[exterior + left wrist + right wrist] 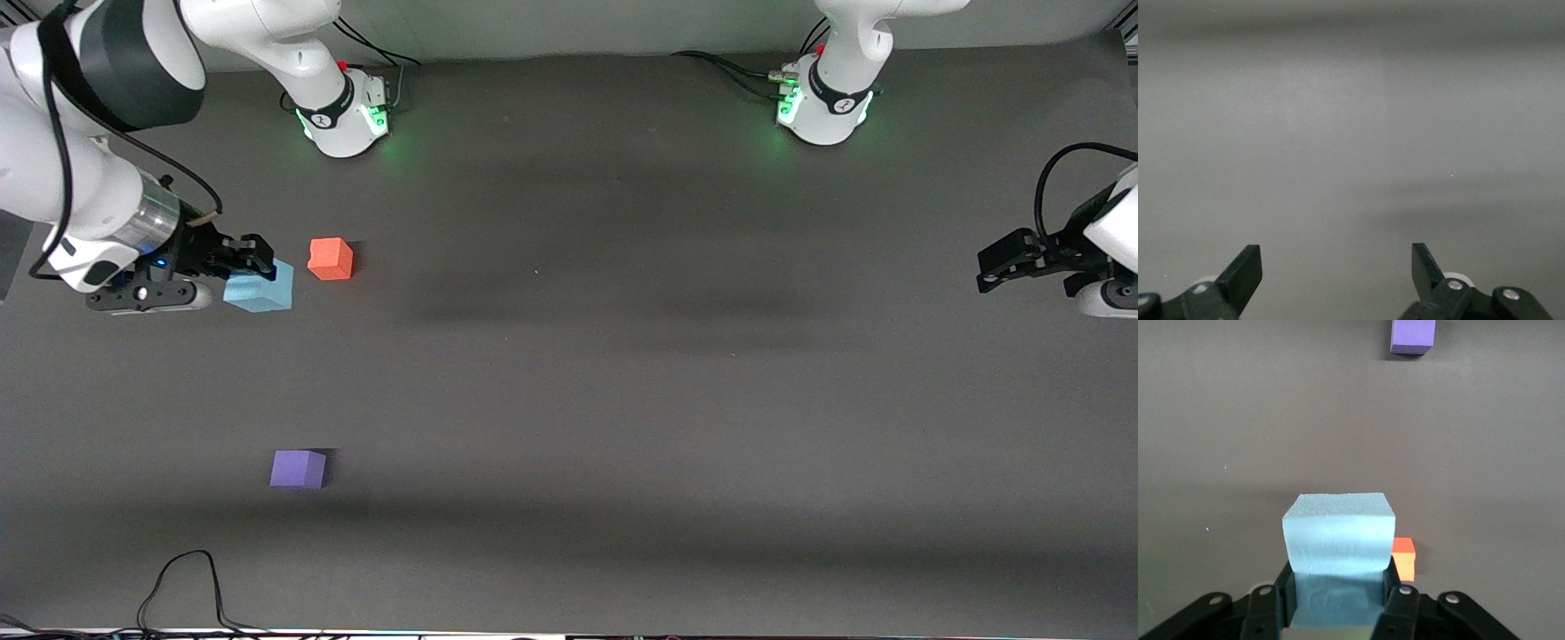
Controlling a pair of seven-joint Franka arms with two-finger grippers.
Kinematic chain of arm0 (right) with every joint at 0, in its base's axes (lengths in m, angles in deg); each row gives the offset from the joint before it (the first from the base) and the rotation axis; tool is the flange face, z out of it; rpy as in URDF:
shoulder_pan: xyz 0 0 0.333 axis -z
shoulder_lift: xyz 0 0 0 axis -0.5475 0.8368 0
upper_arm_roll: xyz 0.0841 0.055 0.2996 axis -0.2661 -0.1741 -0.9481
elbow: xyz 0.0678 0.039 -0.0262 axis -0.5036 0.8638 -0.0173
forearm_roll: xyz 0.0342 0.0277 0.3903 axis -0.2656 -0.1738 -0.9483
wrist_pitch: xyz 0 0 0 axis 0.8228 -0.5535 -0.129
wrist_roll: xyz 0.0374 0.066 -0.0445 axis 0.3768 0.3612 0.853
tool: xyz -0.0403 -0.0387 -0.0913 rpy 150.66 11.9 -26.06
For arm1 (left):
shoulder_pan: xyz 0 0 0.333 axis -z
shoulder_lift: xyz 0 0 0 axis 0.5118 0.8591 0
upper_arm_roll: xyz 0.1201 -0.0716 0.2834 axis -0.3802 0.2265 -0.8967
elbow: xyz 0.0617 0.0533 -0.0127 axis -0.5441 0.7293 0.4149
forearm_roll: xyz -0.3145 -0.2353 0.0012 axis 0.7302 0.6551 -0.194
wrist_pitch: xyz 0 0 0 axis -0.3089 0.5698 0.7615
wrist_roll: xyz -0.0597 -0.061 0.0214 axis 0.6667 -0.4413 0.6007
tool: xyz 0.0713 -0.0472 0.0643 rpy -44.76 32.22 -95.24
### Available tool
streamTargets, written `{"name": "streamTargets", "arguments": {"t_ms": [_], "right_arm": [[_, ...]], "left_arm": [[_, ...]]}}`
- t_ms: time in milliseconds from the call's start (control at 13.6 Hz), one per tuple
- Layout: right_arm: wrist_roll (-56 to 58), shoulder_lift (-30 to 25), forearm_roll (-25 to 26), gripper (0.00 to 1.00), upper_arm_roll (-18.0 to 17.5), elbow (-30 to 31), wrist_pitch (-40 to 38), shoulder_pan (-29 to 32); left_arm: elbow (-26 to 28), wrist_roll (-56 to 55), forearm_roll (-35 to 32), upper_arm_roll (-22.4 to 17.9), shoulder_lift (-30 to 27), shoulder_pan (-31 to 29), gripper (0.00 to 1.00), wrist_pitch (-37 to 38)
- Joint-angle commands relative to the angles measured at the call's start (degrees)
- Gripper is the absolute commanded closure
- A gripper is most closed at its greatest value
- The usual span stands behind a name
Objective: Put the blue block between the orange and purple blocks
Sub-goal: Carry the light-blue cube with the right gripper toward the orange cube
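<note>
The blue block is pinched in the right tool, up off the desk just beside the orange block, ready to carry toward the gap before the purple block. It is a cube with no long axis, faces roughly square to the fingers. The left tool waits, spread, over its end of the desk.

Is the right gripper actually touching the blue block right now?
Touching. In the right wrist view the right gripper has its fingers pressed against both sides of the blue block, with no gap showing.
</note>
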Motion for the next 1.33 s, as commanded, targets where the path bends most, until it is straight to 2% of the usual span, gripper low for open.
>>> {"name": "streamTargets", "arguments": {"t_ms": [0, 369, 812, 1255], "right_arm": [[2.5, -0.9, 0.2, 1.0, 2.2, 0.7, -0.6, -0.8], [2.6, 0.2, 2.4, 1.0, 3.1, 2.2, 1.4, -0.7], [3.4, 0.0, 2.4, 1.0, 4.7, 14.5, 16.4, -0.7], [4.9, 4.6, 2.5, 1.0, 4.8, 20.4, 28.0, -0.8]], "left_arm": [[-0.2, 0.8, -0.3, 0.2, -0.2, 0.0, 0.0, -0.3], [-0.2, 0.8, -0.4, 0.2, -0.2, 0.1, 0.0, -0.3], [-0.2, 0.8, -0.4, 0.2, -0.2, 0.1, 0.0, -0.6], [-0.2, 0.8, -0.5, 0.2, 0.0, 0.2, 0.0, -0.6]]}}
